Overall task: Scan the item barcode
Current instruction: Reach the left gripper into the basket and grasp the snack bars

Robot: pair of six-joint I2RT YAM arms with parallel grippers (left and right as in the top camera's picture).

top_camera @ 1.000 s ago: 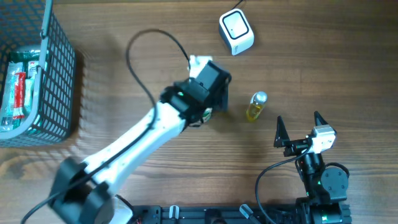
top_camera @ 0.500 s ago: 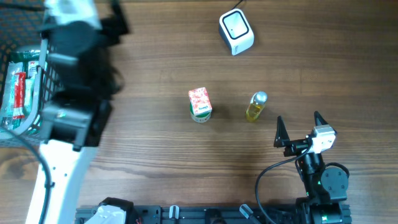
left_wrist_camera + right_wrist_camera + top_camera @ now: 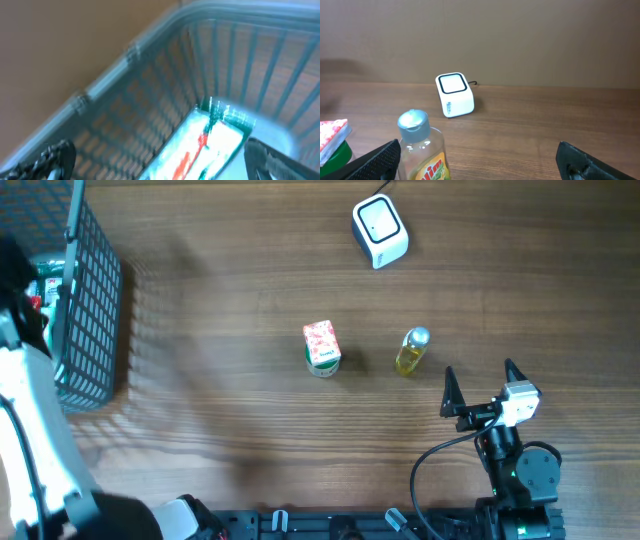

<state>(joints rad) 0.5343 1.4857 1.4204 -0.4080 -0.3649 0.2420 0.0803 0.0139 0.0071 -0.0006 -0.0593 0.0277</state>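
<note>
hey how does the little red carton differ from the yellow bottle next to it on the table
Shape: the carton is boxy, while the bottle is round. Colour: the carton is red-patterned. The bottle is clear, holds yellow liquid and has a silver cap. Place: in the overhead view the bottle is to the right of the carton. The bottle stands on the wooden table, apart from the carton, which rests on a green round tub.

Red carton (image 3: 321, 346), well apart fr. scanner (image 3: 380, 232)
</note>
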